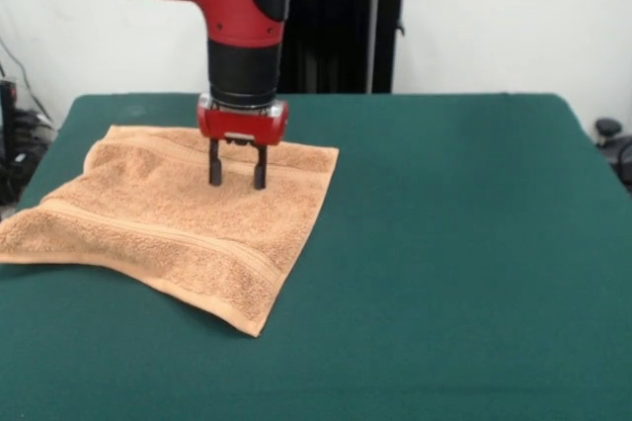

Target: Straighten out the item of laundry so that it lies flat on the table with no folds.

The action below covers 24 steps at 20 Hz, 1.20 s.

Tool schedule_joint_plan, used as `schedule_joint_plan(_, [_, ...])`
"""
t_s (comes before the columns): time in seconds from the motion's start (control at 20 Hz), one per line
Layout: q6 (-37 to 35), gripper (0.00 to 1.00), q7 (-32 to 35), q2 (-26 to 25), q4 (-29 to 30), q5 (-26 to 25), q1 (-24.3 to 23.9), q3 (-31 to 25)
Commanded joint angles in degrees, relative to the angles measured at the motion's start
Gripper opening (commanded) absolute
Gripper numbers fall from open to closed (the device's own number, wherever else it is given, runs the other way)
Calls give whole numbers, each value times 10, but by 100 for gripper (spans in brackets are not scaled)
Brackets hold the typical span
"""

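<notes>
The orange-tan towel [188, 228] lies on the left part of the dark green counter [454, 243], spread into a rough diamond, with one corner near the front and its left corner reaching the counter's left edge. A woven band runs near its far edge and another near its near-left edge. Most of it already looks flat, but the left side is not settled: the far-left corner seems rounded or tucked, and a soft ridge runs across the left portion, where the cloth appears slightly raised or doubled. The red and black arm comes down over the far part of the towel, and the end effector [237, 176] stands upright there with its two black fingers [214, 164] apart, their tips at or just on the cloth; nothing is pinched between them, and whether they press into the pile cannot be told. I judge the task well along, at the stage of choosing or starting a grasp to remove the last unevenness. The next move calls for closing on a single layer of terry, probably nearer the left edge than the present spot, then drawing it outward and low so the ridge pulls out without dragging the whole towel or pushing it off the counter's left edge.
</notes>
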<state>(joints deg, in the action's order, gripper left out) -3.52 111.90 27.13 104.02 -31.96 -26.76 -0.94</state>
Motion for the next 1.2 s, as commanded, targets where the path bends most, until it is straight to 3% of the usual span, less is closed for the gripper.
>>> schedule_joint_plan(0.05, [67, 100, 157, -164, -36, 93, 61, -13])
schedule_joint_plan(1.2, [115, 100, 210, -144, 57, 322, 157, -2])
